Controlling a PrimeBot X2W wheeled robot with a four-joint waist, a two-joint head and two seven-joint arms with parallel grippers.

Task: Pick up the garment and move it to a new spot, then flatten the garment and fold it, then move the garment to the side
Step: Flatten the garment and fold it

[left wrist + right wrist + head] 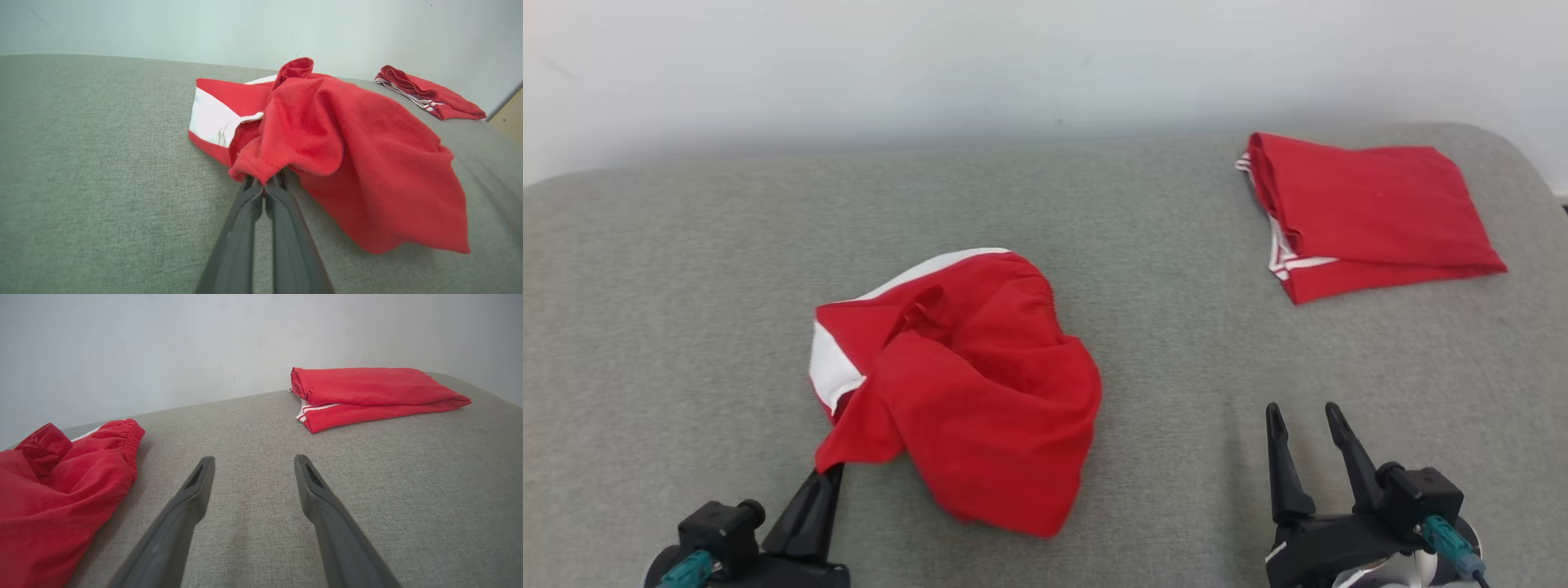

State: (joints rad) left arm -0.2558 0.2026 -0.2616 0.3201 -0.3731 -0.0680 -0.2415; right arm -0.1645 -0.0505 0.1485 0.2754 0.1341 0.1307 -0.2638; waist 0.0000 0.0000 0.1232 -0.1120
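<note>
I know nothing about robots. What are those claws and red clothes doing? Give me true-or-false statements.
1. The left gripper is shut on a corner of the crumpled red garment. True.
2. The right gripper grips the folded red garment. False: it is open and empty, apart from it.
3. The crumpled red garment has a white panel. True.
4. The folded red garment lies at the near left. False: far right of the grey surface.

Left gripper (831, 472) pinching crumpled garment (980, 392), right gripper (1301, 412) spread, folded red cloth (1372, 212) beyond
</note>
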